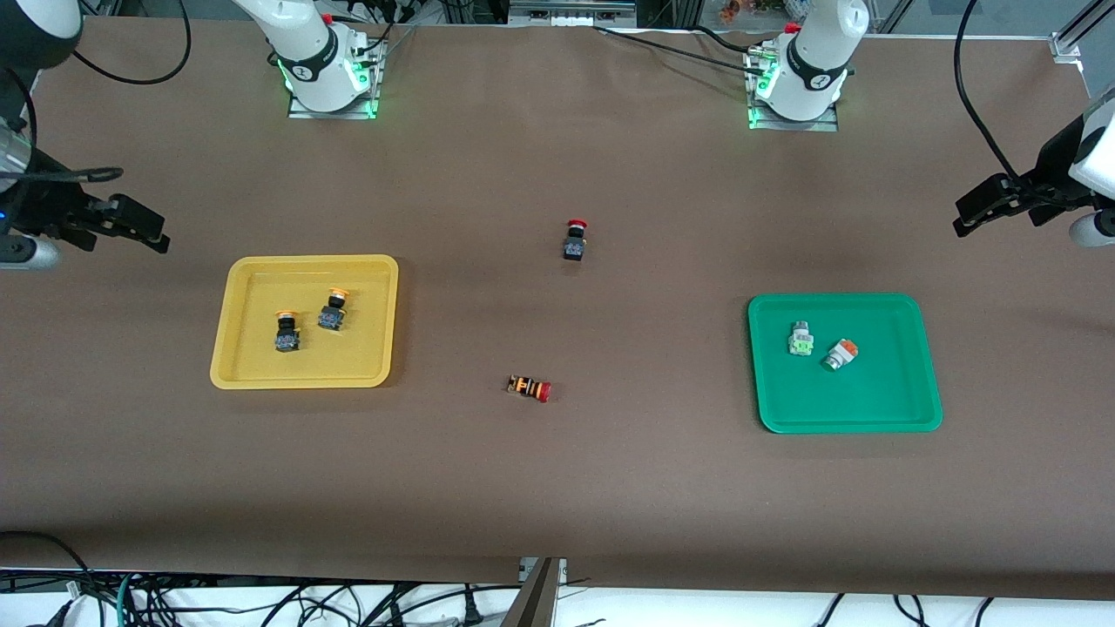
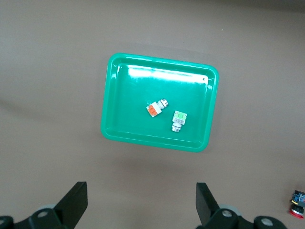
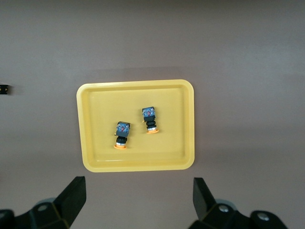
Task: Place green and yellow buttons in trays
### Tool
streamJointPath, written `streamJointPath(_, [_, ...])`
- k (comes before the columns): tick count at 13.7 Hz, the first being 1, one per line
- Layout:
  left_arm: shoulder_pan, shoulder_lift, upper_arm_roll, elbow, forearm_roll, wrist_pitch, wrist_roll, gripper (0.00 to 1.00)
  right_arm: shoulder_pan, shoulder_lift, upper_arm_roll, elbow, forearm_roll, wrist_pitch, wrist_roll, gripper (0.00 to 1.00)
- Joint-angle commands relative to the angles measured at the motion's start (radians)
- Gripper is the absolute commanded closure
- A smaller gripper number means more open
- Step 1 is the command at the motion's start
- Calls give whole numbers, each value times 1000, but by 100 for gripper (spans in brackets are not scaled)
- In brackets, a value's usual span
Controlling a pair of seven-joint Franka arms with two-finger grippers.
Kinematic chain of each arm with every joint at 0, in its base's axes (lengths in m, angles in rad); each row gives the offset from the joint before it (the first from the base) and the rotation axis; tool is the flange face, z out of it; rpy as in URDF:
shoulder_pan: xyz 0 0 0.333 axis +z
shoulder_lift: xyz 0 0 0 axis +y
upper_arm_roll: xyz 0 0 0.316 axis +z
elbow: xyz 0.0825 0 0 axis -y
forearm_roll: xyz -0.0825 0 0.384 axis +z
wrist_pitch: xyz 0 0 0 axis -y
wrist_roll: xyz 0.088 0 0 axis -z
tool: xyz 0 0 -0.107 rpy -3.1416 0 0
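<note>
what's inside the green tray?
Two whitish-grey switches lie in the green tray: a green-faced one and an orange-ended one, apart. Nothing covers them; their undersides are hidden.

Cut off by the frame edges in the front view: both arms, so that only the right hand [image 1: 131, 228] and left hand [image 1: 984, 209] with a stub of wrist show, well apart from the yellow tray [image 1: 305, 374]. Cropped in each wrist view: the hand's own fingers [image 2: 76, 202], only spread tips visible. Half lost at the frame edge: the black switch with a red cap [image 2: 297, 204]. Barely a sliver: the orange-striped switch [image 3: 4, 88]. Too small to read: markings on the green-faced button [image 1: 800, 340].
</note>
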Motion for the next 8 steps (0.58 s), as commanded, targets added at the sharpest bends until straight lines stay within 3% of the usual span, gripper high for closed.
streamJointPath(1, [-2,-8,0,11,-10,-21,-9,0,-1,9,5,93,-4,-59,-4,1])
streamJointPath(2, [-2,-8,0,11,-10,-21,-9,0,13,7,1,96,-7,-60,-4,1])
streamJointPath(5, [-2,-8,-2,11,-10,-21,-9,0,89,18,-88,97,-4,-58,-7,1])
streamJointPath(8, [-2,-8,0,11,-11,-21,-9,0,96,20,-88,97,-6,-58,-2,1])
